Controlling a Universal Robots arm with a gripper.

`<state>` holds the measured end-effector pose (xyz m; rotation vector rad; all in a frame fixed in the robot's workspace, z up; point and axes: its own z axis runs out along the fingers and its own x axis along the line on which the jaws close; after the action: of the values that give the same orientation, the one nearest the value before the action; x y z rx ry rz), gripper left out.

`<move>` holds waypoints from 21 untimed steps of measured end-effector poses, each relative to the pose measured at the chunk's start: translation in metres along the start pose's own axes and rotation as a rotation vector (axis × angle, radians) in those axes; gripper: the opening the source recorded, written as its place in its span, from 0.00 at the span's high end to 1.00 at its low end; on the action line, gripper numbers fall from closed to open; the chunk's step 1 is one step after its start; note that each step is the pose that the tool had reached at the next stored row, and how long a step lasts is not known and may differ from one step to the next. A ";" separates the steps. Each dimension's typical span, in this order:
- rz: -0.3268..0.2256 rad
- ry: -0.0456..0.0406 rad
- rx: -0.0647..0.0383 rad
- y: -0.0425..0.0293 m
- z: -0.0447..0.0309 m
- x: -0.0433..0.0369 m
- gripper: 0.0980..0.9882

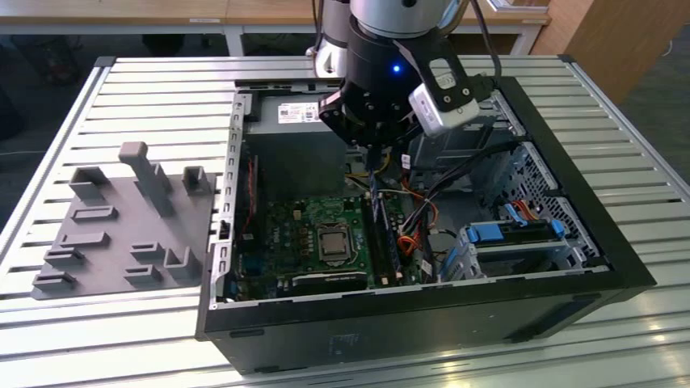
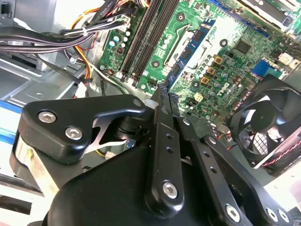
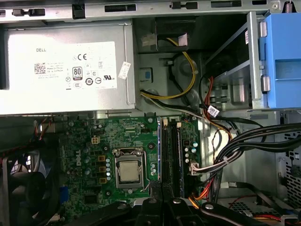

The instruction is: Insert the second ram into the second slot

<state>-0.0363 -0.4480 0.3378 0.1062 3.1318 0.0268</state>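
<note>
The open computer case [image 1: 603, 242] lies on a slatted metal table. On its green motherboard [image 1: 283, 230], two long dark memory slots [image 1: 383, 234] [image 3: 171, 150] [image 2: 143, 33] run beside the processor socket [image 3: 128, 170]. A thin stick appears edge-on above these slots. It is the second ram. My gripper [image 1: 372, 166] [image 2: 162, 90] [image 3: 161, 187] hangs just above the far end of the slots. Its fingers are pressed together with the second ram between them.
A silver power supply [image 3: 66, 70] fills the case's far end and a black fan [image 2: 268, 127] sits at the board's edge. Cable bundles [image 2: 56, 37] and blue drive-bay tabs [image 1: 502, 234] crowd the exterior view's right. A grey holder fixture [image 1: 119, 218] lies left of the case.
</note>
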 end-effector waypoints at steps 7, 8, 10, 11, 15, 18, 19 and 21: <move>0.000 0.0000 0.000 0.0000 0.0015 0.0000 0.98; 0.000 0.0000 0.000 -0.0001 0.0018 0.0000 0.98; 0.000 0.0000 0.000 0.0000 0.0022 0.0000 0.98; 0.000 0.0000 0.000 -0.0001 0.0024 0.0000 0.98; 0.000 0.0000 0.000 -0.0001 0.0034 0.0000 0.98; 0.000 0.0000 0.000 -0.0001 0.0041 0.0000 0.98; 0.000 0.0000 0.000 -0.0001 0.0043 0.0000 0.98; 0.000 0.0000 0.000 -0.0001 0.0047 0.0000 0.98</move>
<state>-0.0363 -0.4481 0.3331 0.1062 3.1318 0.0266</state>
